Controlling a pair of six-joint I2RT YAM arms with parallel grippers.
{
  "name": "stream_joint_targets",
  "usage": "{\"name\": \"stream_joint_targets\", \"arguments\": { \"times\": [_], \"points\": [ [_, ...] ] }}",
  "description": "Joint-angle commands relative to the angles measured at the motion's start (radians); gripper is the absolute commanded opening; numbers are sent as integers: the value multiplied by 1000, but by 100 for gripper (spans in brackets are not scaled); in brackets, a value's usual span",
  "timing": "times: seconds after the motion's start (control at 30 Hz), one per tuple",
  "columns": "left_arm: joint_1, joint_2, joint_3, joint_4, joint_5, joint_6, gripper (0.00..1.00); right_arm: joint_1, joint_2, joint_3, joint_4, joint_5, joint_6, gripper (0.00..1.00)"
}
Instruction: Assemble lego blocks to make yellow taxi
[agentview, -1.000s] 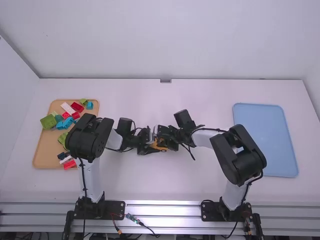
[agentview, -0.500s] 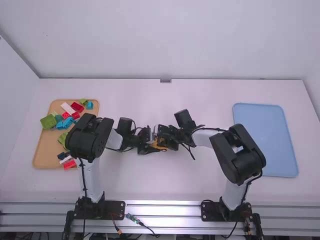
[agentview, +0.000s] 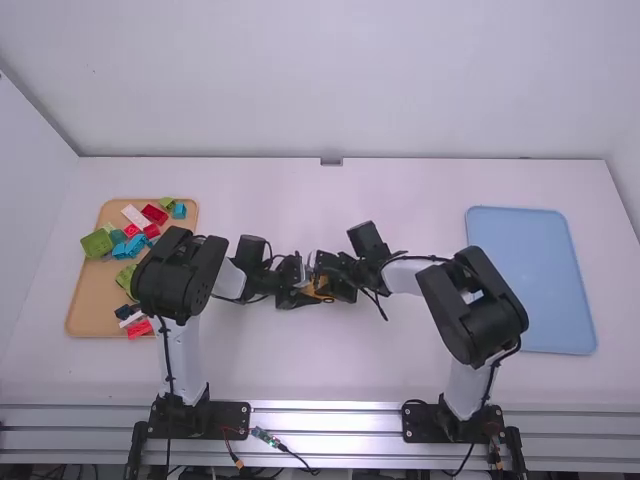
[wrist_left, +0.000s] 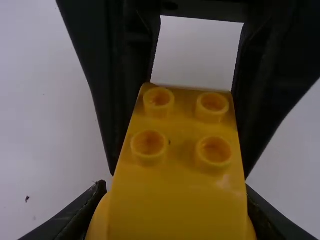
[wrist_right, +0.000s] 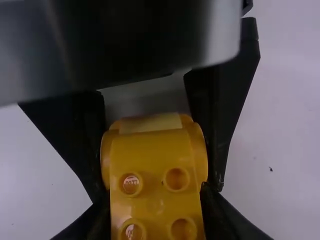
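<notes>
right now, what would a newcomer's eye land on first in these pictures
The bright yellow block, gripped by both the left gripper and the right gripper near the middle of the table. Next, the colourful blocks on the tan tray at far left, then the blue tray at right.

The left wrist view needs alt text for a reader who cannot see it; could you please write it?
A yellow block with four round studs is gripped by both arms above a white table. The black fingers of the right gripper come in from the top edge, and those of the left gripper from the bottom.
</notes>
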Motion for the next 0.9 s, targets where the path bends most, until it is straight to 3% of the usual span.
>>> {"name": "stream_joint_targets", "arguments": {
  "times": [0.0,0.27,0.37,0.43,0.47,0.53,0.63,0.87],
  "points": [
    [-16,22,-10,-23,-16,-2,37,-16,-26,-8,-4,4,11,44],
    [-16,22,-9,-37,-19,4,42,-84,-103,-9,-16,-82,7,58],
    [-16,22,-10,-37,-19,4,51,-116,-130,-10,-52,-152,-42,58],
    [-15,22,-10,-37,-19,3,66,-137,-136,-11,-92,-215,-100,77],
    [-16,22,-9,-38,-19,3,87,-153,-135,-20,-106,-249,-129,84],
    [-15,22,-6,-39,-20,-10,99,-170,-135,-39,-102,-270,-156,84],
    [-15,21,3,-43,-20,-47,99,-192,-135,-94,-21,-271,-126,84],
    [-7,-34,72,-254,-75,-8,99,-194,-135,-259,286,-276,-10,99]
  ]
}}
